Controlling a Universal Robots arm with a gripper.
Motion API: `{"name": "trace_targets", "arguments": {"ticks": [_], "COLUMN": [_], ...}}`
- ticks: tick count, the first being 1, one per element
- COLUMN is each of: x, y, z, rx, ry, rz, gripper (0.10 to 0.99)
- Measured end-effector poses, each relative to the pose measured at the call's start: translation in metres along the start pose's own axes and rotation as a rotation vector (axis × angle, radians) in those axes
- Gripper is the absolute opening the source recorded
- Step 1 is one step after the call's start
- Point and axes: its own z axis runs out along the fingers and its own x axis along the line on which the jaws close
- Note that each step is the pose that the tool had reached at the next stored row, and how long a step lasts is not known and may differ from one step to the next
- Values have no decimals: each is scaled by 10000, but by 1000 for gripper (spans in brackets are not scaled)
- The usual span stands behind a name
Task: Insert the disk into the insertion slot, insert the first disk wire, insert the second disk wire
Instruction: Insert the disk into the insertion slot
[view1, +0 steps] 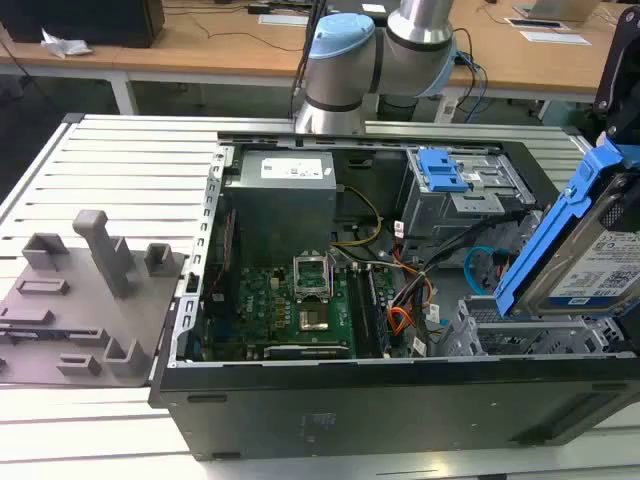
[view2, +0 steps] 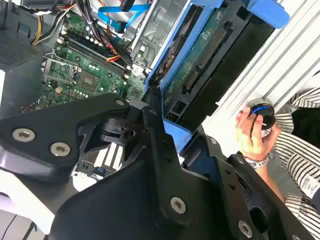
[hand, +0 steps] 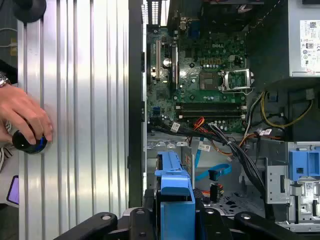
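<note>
My gripper (view1: 622, 165) is shut on the disk (view1: 592, 255), a silver drive with a white label in a bright blue carrier. The disk hangs tilted at the exterior view's right, just above the insertion slot (view1: 520, 328), a perforated silver-grey cage in the case's front corner. In both wrist views the black fingers (view2: 152, 125) clamp the blue carrier (hand: 175, 192). The second disk wire (view1: 480, 262), a glossy light-blue cable, loops beside the cage (hand: 216, 172). Orange, red, yellow and black wires (view1: 405, 300) lie near it; which one is the first disk wire I cannot tell.
The open computer case (view1: 300, 400) lies on a ribbed aluminium table (view1: 120, 160). A taller grey cage with a blue bracket (view1: 445, 172) stands behind the slot. Grey fixtures (view1: 90, 290) sit at the exterior view's left. A person's hand (hand: 25, 120) rests on a black-and-blue knob.
</note>
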Motion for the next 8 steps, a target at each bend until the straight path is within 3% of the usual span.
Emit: {"name": "trace_targets", "arguments": {"ticks": [8], "x": [0], "y": [-4], "z": [105], "rx": [0], "ry": [0], "rz": [0], "gripper": [365]}}
